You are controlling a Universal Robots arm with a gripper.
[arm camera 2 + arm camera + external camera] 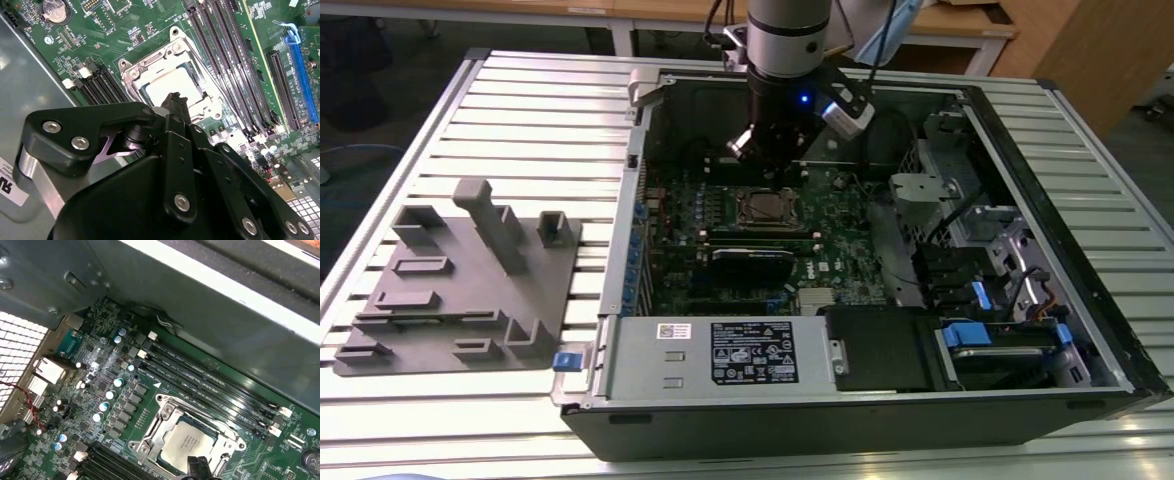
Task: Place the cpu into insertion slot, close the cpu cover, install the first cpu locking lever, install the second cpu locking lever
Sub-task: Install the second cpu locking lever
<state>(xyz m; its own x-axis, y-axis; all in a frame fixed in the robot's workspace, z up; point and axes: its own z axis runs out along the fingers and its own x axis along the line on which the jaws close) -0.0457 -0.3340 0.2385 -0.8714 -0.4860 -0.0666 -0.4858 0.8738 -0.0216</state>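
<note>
Gripper (767,160) hangs low inside the open computer case (1067,330) in the exterior view, its black body just above the green circuit board (854,250). Right below it sits the insertion slot (762,208), a small square with a silvery rim, and the cpu (762,209) seems to lie in it as a dull grey patch, though it is too small here to be sure. Toward the exterior view's left, a grey fixture block (460,285) rests on the slatted table (534,110), well apart from the case. A grey box with a black label (720,352) lies along the case's near edge.

In the second wrist view, the gripper (176,102) fills the foreground with black linkages, and its dark tips meet in a narrow point with nothing held between them. That point hovers over the cpu (167,85), whose pale face shows through the cpu cover (197,62), which lies down flat around it. Long memory slots (225,60) run beside the socket.

In the first wrist view, the cpu (190,442) sits flat in the insertion slot (162,457), framed by the cpu cover (165,417) with its square cut-out. The gripper (199,471) appears as 1 dark tip at the picture's edge, just beside the cpu. 4 memory slots (210,385) lie near the socket.
</note>
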